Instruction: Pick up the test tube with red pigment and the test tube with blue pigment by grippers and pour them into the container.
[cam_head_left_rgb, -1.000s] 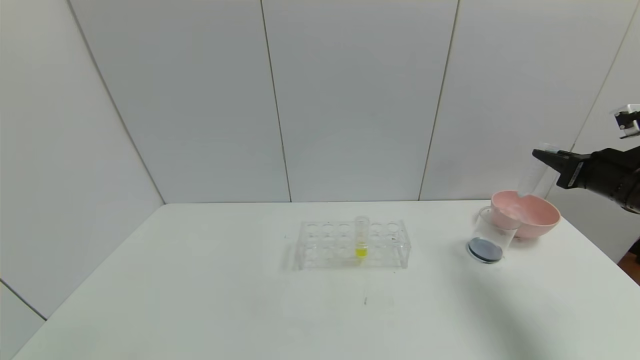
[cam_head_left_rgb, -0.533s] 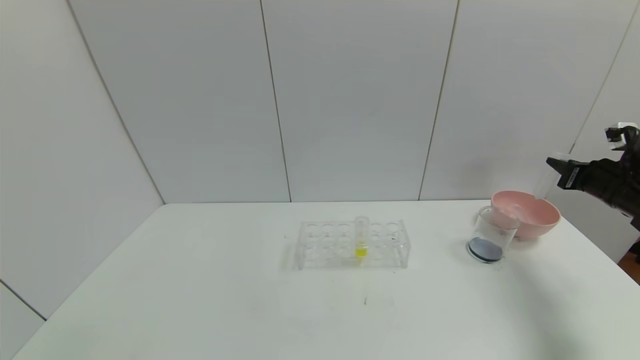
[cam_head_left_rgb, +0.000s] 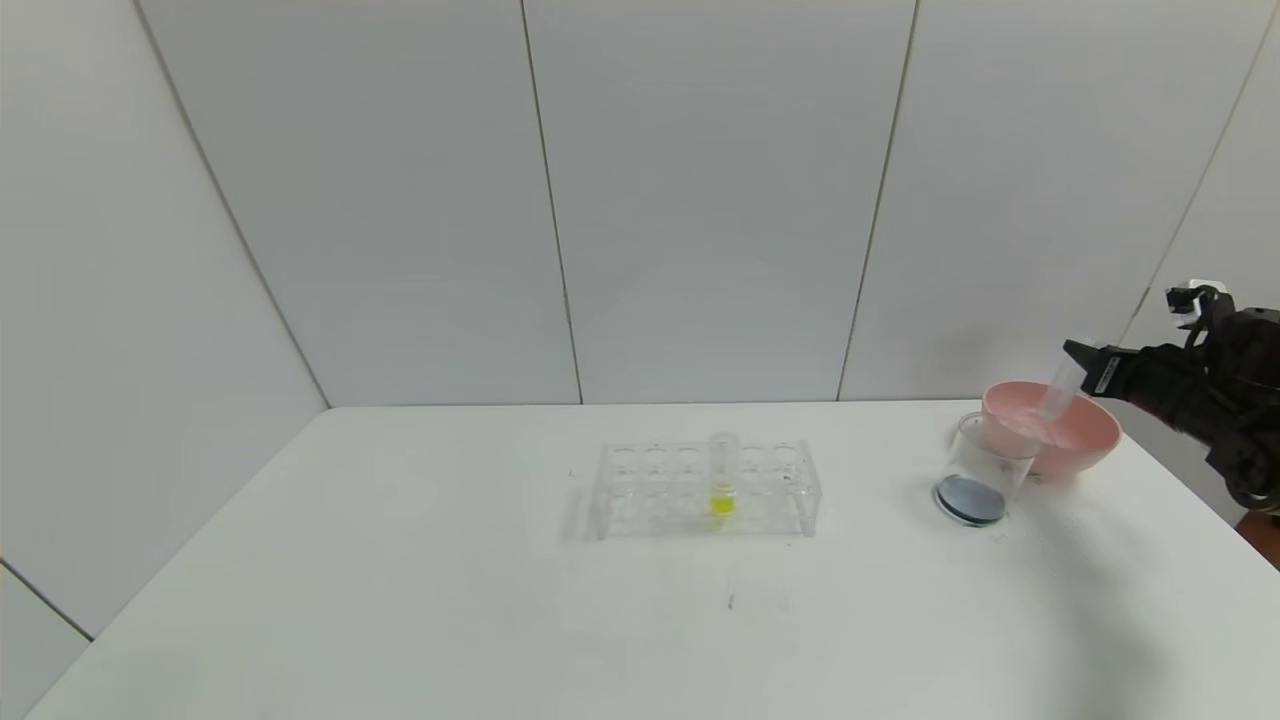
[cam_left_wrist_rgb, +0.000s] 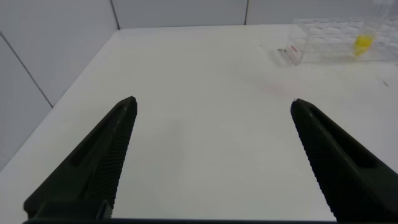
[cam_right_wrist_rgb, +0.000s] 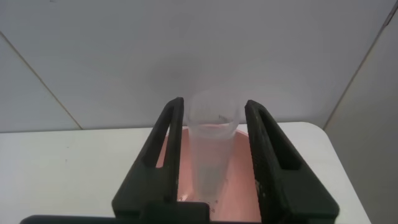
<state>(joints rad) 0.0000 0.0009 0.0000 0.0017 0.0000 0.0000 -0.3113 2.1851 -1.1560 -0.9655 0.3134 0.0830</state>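
My right gripper (cam_head_left_rgb: 1075, 355) hangs over the pink bowl (cam_head_left_rgb: 1090, 440) at the table's far right. Between its fingers an empty clear test tube (cam_head_left_rgb: 1058, 392) leans with its lower end inside the bowl. In the right wrist view the gripper (cam_right_wrist_rgb: 214, 104) is open, with a narrow gap on each side of the tube (cam_right_wrist_rgb: 213, 149). No red or blue liquid shows in that tube. The container (cam_head_left_rgb: 975, 480) stands just left of the bowl, with dark blue-grey liquid at its bottom. My left gripper (cam_left_wrist_rgb: 212, 102) is open above bare table.
A clear tube rack (cam_head_left_rgb: 700, 490) sits mid-table and holds one upright tube of yellow liquid (cam_head_left_rgb: 722, 475). The left wrist view shows the rack (cam_left_wrist_rgb: 323, 40) farther off. White wall panels rise behind the table, whose right edge runs close beyond the bowl.
My right gripper has come down toward the bowl, lowering the tube until its lower end rests inside. The fingers have spread off the tube.
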